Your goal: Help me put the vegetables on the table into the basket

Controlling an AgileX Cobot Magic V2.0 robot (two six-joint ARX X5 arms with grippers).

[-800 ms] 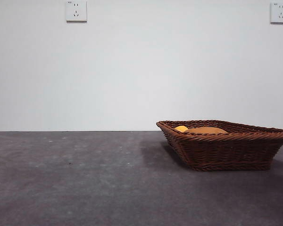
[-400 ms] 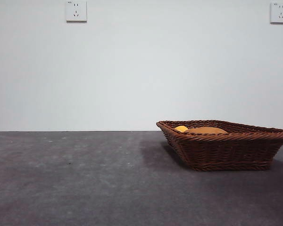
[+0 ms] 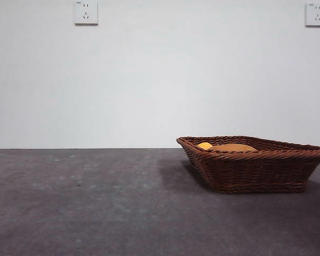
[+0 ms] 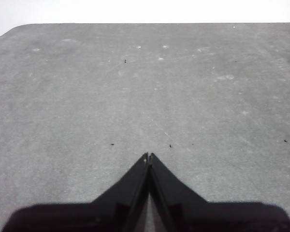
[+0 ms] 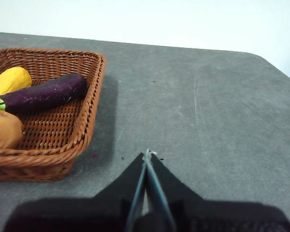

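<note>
The brown wicker basket (image 3: 256, 165) stands on the dark grey table (image 3: 96, 208) at the right. It also shows in the right wrist view (image 5: 63, 140). Inside it lie the brown potato (image 5: 4, 129), the yellow lumpy vegetable (image 5: 9, 79) and the purple eggplant (image 5: 43, 94) with a green cap. In the front view only the tops of the potato (image 3: 233, 148) and the yellow vegetable (image 3: 205, 145) show above the rim. My right gripper (image 5: 147, 153) is shut and empty, beside the basket. My left gripper (image 4: 148, 155) is shut and empty over bare table.
A white wall with two sockets (image 3: 86, 12) stands behind the table. The table's rounded far corners show in both wrist views (image 4: 19, 29).
</note>
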